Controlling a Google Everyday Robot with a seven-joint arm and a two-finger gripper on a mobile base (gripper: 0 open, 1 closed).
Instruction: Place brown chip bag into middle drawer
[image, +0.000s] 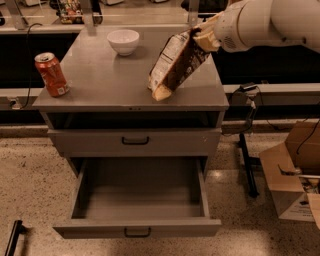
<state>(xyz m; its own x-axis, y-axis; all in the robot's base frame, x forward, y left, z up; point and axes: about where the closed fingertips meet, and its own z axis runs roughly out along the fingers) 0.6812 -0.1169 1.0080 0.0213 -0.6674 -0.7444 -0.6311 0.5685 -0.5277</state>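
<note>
The brown chip bag (176, 65) hangs tilted above the grey cabinet's top, its pale yellow lower end toward the cabinet's front edge. My gripper (204, 36) is shut on the bag's upper end, at the upper right, on the white arm. The middle drawer (137, 200), the lowest one, stands pulled open and empty, with a small black handle on its front. The drawer one tier higher (135, 141) is shut.
A red soda can (52, 74) stands on the cabinet top's left side. A white bowl (123, 41) sits at the back. A cardboard box (295, 170) and a black stand (247, 150) are on the floor to the right.
</note>
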